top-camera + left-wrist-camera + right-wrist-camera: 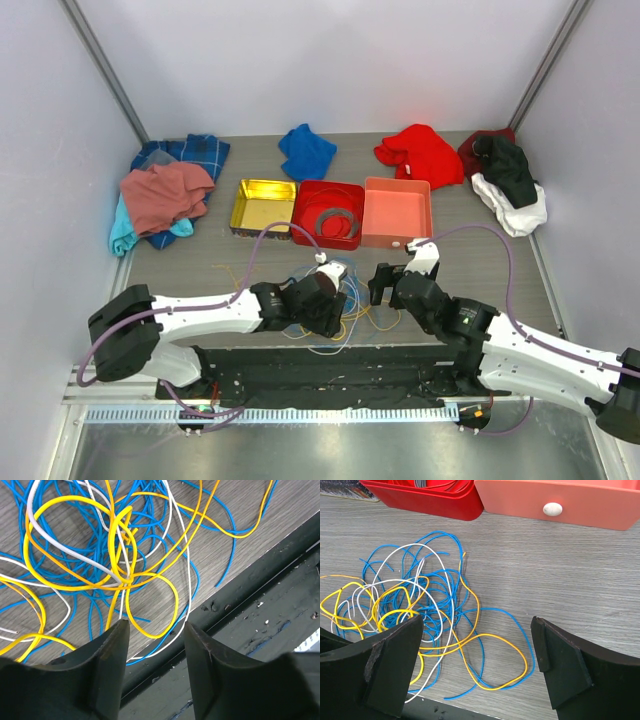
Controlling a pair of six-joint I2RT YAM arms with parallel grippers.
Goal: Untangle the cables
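Left pincer (156,627) sits at the near table (480,250) edge, jaws part open, gripping nothing; a yellow loop lies just past its tips. Right pincer (477,625) is wide open and empty, beside the pile. Cables (125,575): one knotted heap of yellow, blue and white, in front of the red tray (420,502). No strand separated; nearly all work remains.
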